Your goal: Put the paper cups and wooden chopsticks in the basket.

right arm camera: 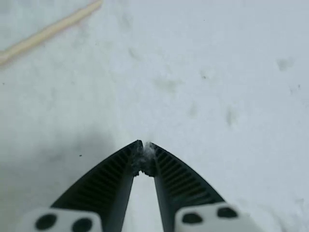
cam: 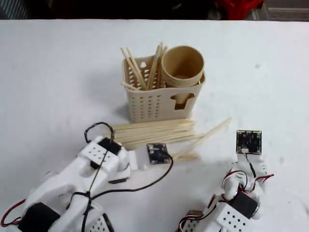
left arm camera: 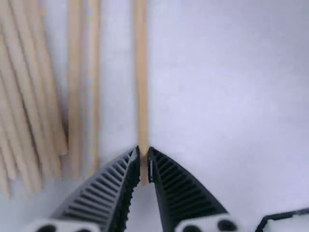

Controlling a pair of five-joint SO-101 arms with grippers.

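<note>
Wooden chopsticks [cam: 154, 131] mostly lay bundled on the table [cam: 58, 72] at six o'clock from the basket [cam: 149, 104]. A few stood in its nine-o'clock compartment and the paper cups [cam: 182, 65] sat stacked in the three-o'clock one, so I judged the cups done and most sticks left. The left gripper [left arm camera: 144, 162], stretched low from seven o'clock, was clamped on the end of a single chopstick [left arm camera: 141, 72] just beside the bundle, while the right gripper [right arm camera: 144, 154] was pinched closed on nothing over bare table at five o'clock.
</note>
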